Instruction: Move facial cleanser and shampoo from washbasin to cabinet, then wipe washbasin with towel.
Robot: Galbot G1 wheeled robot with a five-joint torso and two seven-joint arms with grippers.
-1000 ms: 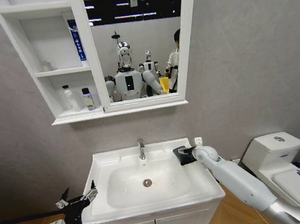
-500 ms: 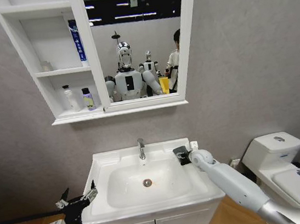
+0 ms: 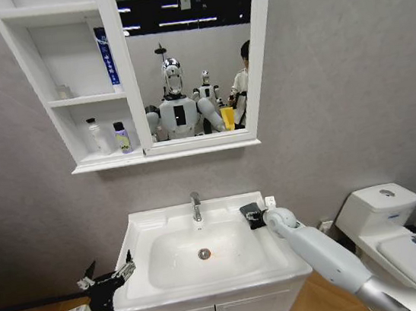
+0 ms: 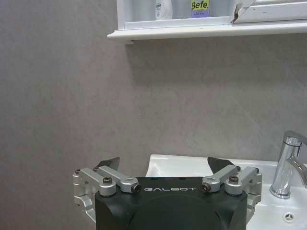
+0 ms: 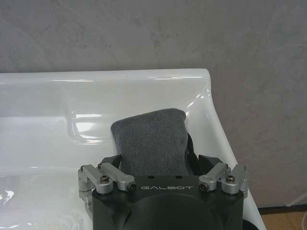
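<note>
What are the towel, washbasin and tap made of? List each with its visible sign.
Towel: likely soft matte microfibre or terry; fuzzy dark grey nap.
Washbasin: looks like glazed white ceramic; glossy reflections.
Tap: polished chrome-look metal; mirror sheen.

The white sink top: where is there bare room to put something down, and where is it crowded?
The white ceramic washbasin is bare along its left rim, its front edge and the back ledge left of the chrome tap. The back right corner is crowded: the right gripper sits on the dark grey folded towel there. The left gripper hangs open beside the front left corner.
</note>
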